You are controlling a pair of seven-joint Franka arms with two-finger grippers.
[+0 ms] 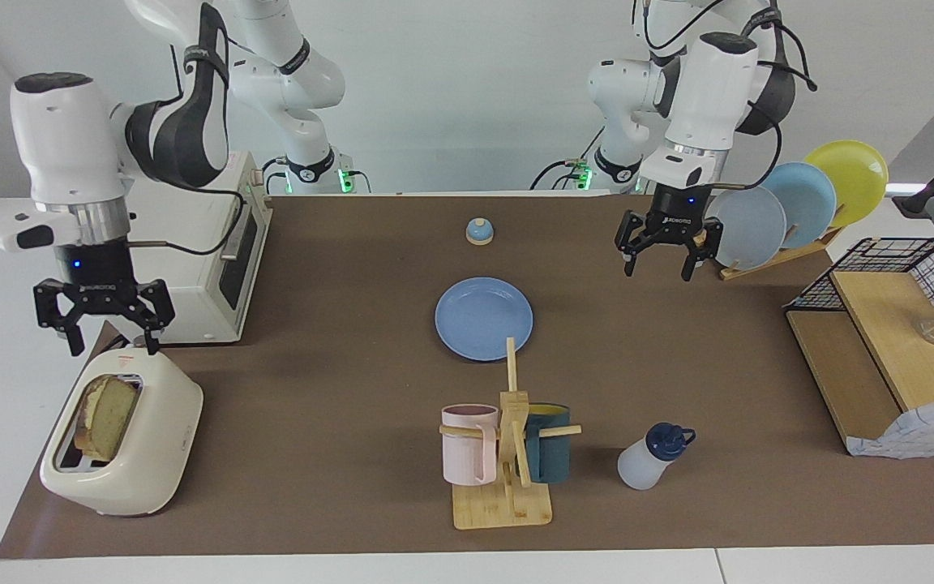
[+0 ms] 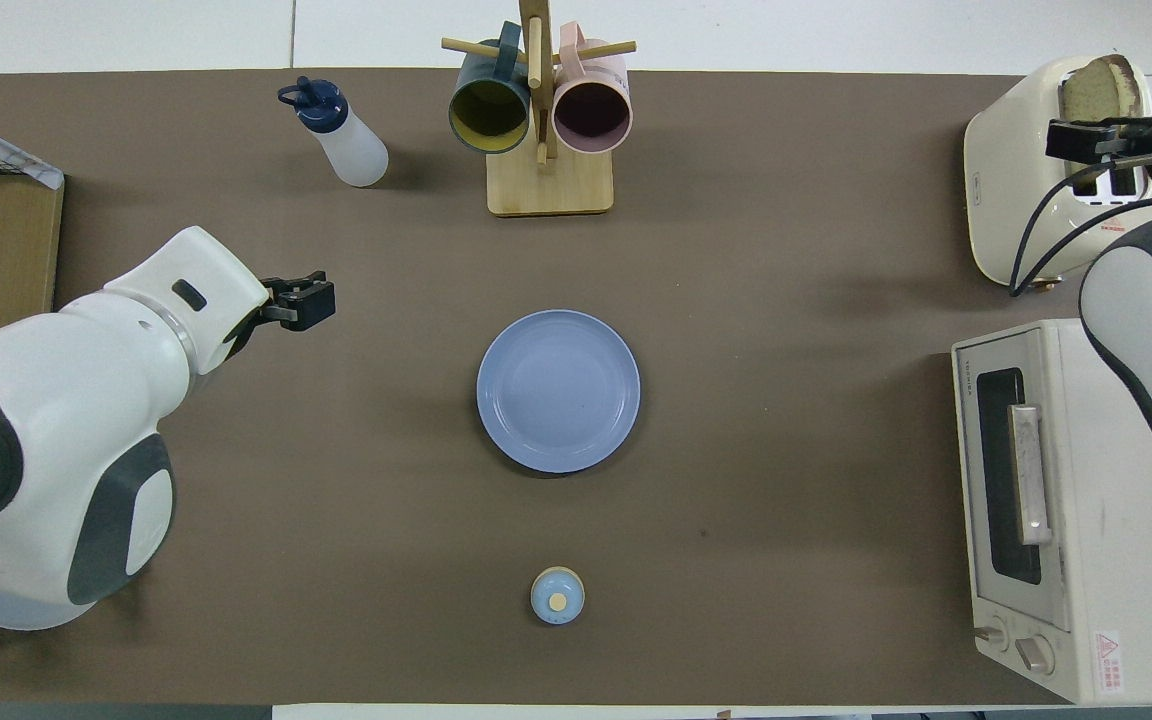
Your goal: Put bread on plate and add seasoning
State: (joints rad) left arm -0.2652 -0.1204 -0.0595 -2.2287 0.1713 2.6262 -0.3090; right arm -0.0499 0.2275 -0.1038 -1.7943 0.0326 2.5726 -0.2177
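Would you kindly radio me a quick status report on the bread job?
Right gripper open above toaster. Left gripper open, empty, over bare mat. Bread in toaster slot, plate empty. Nothing in the way.
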